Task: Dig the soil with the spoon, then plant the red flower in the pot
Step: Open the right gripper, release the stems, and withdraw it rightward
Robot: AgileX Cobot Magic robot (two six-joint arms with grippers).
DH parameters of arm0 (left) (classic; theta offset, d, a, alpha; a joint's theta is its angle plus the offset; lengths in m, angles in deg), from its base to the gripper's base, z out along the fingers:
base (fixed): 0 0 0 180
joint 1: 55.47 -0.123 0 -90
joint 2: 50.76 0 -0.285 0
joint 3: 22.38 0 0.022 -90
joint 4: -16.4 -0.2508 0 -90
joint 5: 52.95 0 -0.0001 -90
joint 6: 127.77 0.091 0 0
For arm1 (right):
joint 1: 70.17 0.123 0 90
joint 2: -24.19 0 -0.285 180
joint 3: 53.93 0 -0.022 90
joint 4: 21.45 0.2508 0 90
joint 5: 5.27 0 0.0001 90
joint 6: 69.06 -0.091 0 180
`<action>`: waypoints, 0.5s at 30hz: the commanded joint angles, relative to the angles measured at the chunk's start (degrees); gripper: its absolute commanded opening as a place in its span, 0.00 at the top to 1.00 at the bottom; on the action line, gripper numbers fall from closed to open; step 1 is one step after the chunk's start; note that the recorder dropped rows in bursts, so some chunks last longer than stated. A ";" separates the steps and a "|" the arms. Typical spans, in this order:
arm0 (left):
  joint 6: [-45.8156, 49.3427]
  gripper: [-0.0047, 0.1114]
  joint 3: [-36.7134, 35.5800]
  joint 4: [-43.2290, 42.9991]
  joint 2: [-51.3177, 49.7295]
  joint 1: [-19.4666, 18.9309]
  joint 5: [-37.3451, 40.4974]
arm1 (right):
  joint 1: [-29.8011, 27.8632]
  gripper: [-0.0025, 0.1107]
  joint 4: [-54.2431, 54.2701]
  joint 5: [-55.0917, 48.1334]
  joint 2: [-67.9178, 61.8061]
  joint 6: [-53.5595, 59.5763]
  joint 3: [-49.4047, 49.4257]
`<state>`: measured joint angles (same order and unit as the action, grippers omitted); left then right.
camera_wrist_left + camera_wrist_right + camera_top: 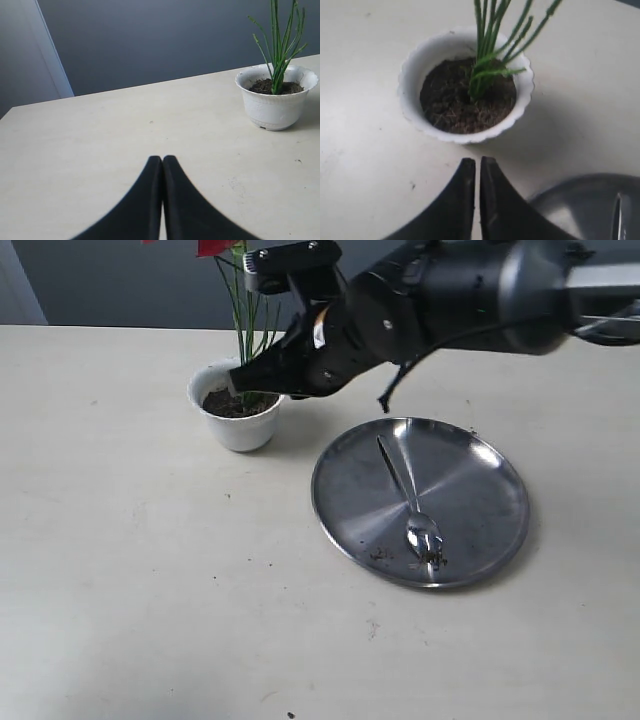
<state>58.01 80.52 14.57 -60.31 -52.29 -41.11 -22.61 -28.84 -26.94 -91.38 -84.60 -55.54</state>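
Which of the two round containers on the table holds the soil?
The small white pot holds the soil; the steel plate carries just the spoon and a few crumbs of soil.

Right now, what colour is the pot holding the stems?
White, with a scalloped rim; the pot shows best in the right wrist view.

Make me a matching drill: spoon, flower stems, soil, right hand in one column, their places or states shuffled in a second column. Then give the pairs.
1. spoon
2. flower stems
3. soil
4. right hand

A. fills the white pot
B. shut, empty, near the pot
C. lies on the steel plate
D. stand upright in the soil

Pairs: 1-C, 2-D, 3-A, 4-B
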 commanded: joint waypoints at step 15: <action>-0.14 0.96 -0.11 0.06 0.42 -0.17 -0.24 | -0.08 0.98 5.64 13.72 34.93 -1.31 39.26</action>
<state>58.01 80.52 14.57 -60.31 -52.29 -41.11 -22.61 -23.95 -10.49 -57.00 -85.86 -17.19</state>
